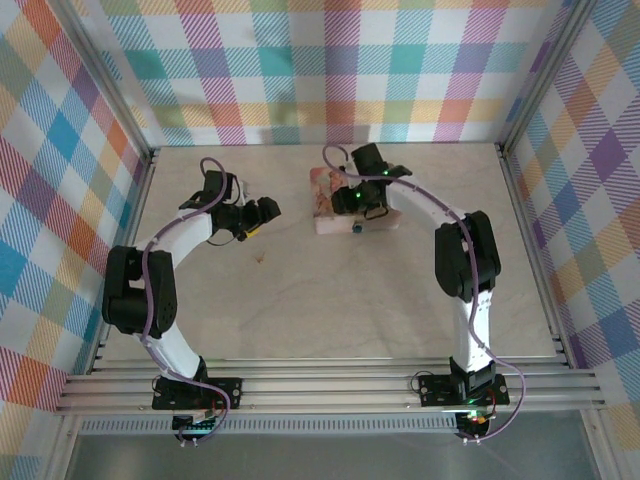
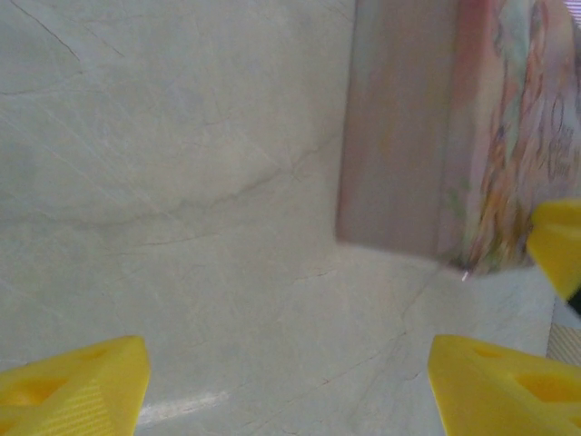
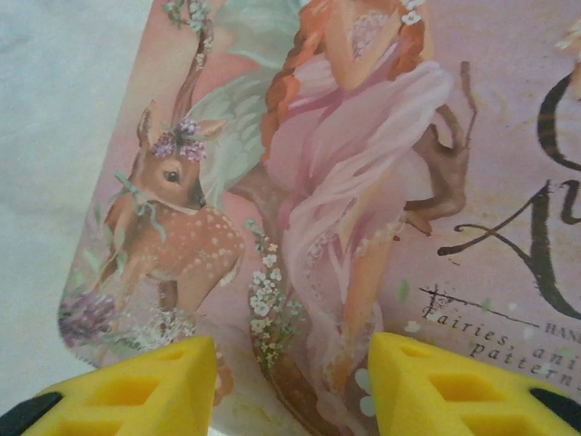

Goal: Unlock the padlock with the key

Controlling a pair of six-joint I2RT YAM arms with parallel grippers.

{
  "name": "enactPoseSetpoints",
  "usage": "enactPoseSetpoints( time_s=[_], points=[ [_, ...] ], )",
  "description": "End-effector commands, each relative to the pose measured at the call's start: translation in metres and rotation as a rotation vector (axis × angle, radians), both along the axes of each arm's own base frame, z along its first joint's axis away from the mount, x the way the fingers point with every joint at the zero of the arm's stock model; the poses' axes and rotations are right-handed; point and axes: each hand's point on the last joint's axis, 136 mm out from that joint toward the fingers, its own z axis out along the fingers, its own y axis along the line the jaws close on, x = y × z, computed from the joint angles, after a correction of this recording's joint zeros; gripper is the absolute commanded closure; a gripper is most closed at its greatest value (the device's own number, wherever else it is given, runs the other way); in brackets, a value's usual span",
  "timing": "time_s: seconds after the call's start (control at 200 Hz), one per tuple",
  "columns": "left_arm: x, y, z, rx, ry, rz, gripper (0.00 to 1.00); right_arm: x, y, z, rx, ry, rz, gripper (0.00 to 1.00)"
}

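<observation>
One pink box (image 1: pixel 330 222), printed with fairy and fawn, lies toward the bench's (image 1: pixel 300 310) far edge, with one tiny teal padlock (image 1: pixel 357 229) at its near side. The yellow wedge-shaped left fingers (image 2: pixel 82 381) gape wide, empty. The right fingers (image 3: pixel 136 391) are half-spread above the lid.

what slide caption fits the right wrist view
Right claw open above the pink box, fairy and fawn artwork facing up.

left gripper (image 2: pixel 286 363): jaws wide apart, aimed rightward | right gripper (image 3: pixel 290 381): jaws partly apart, aimed down
</observation>
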Motion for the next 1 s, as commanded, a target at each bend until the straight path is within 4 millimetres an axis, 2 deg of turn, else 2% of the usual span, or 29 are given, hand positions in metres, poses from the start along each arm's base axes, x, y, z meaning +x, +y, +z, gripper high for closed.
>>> enactPoseSetpoints(
  time_s=[0.0,0.07,0.17,0.305,0.325,0.405,0.565,0.76,0.875,0.995],
  points=[
    [0.007,-0.012,0.008,-0.044,-0.008,-0.011,0.21,-0.059,0.025,-0.024,0.057,0.233,-0.018,0.49],
    [0.006,-0.014,0.007,-0.051,-0.001,-0.014,0.22,-0.066,0.032,-0.013,0.078,0.244,-0.024,0.47],
    [0.005,-0.016,0.009,-0.059,0.000,-0.020,0.24,-0.065,0.033,0.009,0.095,0.226,-0.048,0.45],
    [0.003,-0.019,0.010,-0.070,0.002,-0.031,0.27,-0.053,0.020,0.044,0.080,0.142,-0.094,0.41],
    [0.009,-0.020,0.015,-0.078,-0.030,-0.034,0.28,-0.051,0.017,0.048,0.082,0.132,-0.102,0.41],
    [0.010,-0.024,0.015,-0.093,-0.032,-0.040,0.31,-0.044,0.001,0.058,0.085,0.118,-0.156,0.38],
    [0.014,-0.040,0.015,-0.131,-0.029,-0.058,0.35,-0.037,-0.048,0.052,0.077,0.154,-0.294,0.33],
    [0.017,-0.069,0.009,-0.144,-0.011,-0.109,0.39,-0.035,-0.104,0.036,0.066,0.218,-0.415,0.29],
    [0.017,-0.089,0.007,-0.149,0.001,-0.138,0.42,-0.034,-0.123,0.026,0.069,0.251,-0.448,0.29],
    [0.020,-0.110,0.005,-0.147,0.006,-0.169,0.43,-0.038,-0.128,0.013,0.065,0.284,-0.446,0.28]
  ],
)
